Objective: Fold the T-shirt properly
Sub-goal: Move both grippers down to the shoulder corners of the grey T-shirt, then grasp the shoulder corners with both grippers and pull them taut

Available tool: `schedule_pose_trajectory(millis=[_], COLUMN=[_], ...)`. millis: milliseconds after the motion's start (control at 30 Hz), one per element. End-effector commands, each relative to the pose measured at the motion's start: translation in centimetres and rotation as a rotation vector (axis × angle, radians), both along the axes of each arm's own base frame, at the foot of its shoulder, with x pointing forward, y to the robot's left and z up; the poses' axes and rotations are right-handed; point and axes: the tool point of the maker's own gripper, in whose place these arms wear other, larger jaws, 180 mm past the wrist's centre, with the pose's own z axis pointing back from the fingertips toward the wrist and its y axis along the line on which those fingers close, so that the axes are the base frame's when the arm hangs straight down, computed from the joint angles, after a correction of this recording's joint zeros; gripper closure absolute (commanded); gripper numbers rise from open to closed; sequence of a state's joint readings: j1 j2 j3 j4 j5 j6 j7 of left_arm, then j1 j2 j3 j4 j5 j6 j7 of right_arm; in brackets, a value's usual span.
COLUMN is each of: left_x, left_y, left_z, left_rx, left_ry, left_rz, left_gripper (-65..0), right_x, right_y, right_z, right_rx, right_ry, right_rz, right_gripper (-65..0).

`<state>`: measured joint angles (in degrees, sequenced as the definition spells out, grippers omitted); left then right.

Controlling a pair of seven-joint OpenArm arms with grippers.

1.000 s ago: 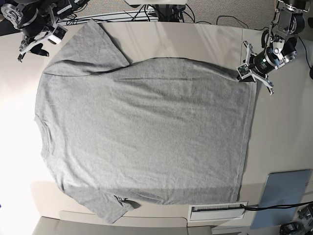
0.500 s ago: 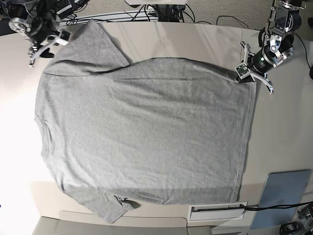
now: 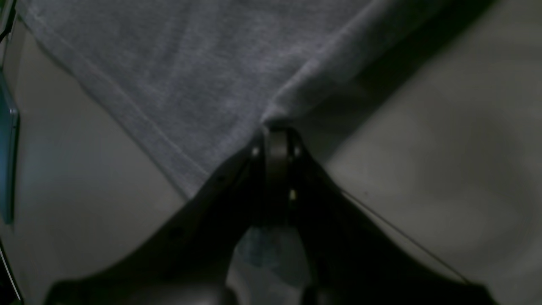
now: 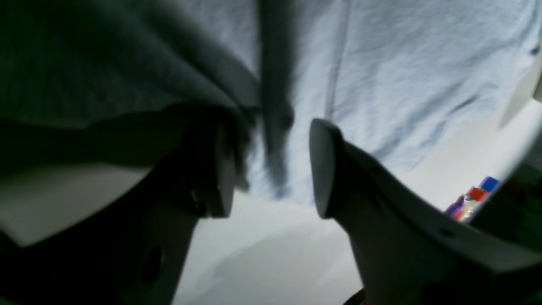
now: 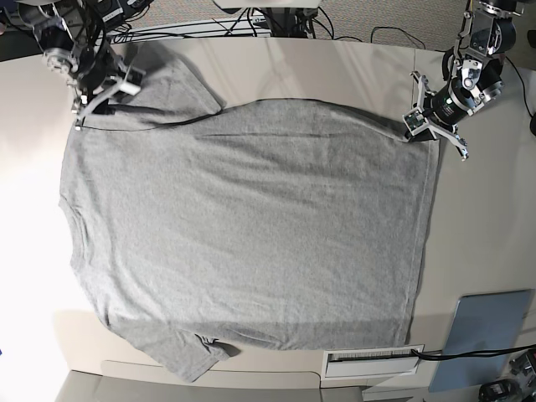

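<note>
The soft, light T-shirt (image 5: 243, 226) lies flat; the left gripper (image 3: 276, 140) pinches its hem corner, while the right gripper (image 4: 271, 169), fingers wide, hovers over the sleeve.

Beige table (image 5: 335, 67) w/ seams, bright glare at left edge. Grey-blue panel (image 5: 484, 335) at bottom right, white labelled strip (image 5: 373, 360) beside it. Carpet (image 5: 394, 17) & cables (image 5: 209, 25) behind table.

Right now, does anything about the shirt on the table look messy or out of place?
Mostly no: the T-shirt lies spread flat on the table. One sleeve at the near edge has its tip curled over on itself. The left gripper is pinching the hem corner, which bunches slightly there.
</note>
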<state>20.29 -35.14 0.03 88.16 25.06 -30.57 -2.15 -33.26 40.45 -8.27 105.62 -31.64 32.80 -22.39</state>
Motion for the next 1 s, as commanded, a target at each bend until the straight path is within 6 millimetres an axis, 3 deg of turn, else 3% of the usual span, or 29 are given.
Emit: schedule_pose_trajectory(millis=[0,167,333,467,700,967], left_x=[-4.0,-4.0,-3.4,-3.0,-2.8,-4.8], left_y=[2.0,2.0,2.3,2.5,2.6,2.8], left_z=[-3.3,-3.3,-3.1,-2.9,-2.0,2.0], left_rx=[0.148,0.147,0.154,0.161,0.084,-0.054], left_ry=[0.184,0.183,0.149,0.126,0.156,0.250], left_rz=[-0.024,-0.024,-0.003,0.012,0.092,0.112], left_gripper=[0.0,0.0,0.0,0.0,0.0,0.0], right_x=[-0.7,-0.1,0.1,0.2,0.7,-1.0], right_y=[-0.2,0.4,1.5,1.2,-0.7,-0.4], right_z=[-0.6,-0.5,-0.4,-0.5,0.6,3.8], right_rx=[-0.006,0.023,0.091,0.093,0.031,-0.044], right_ry=[0.041,0.030,0.026,0.020,-0.032,-0.072], right_rz=[0.010,0.018,0.014,-0.045,-0.205,-0.215], right_gripper=[-28.8,-26.9,-11.4,-0.2,0.0,0.0])
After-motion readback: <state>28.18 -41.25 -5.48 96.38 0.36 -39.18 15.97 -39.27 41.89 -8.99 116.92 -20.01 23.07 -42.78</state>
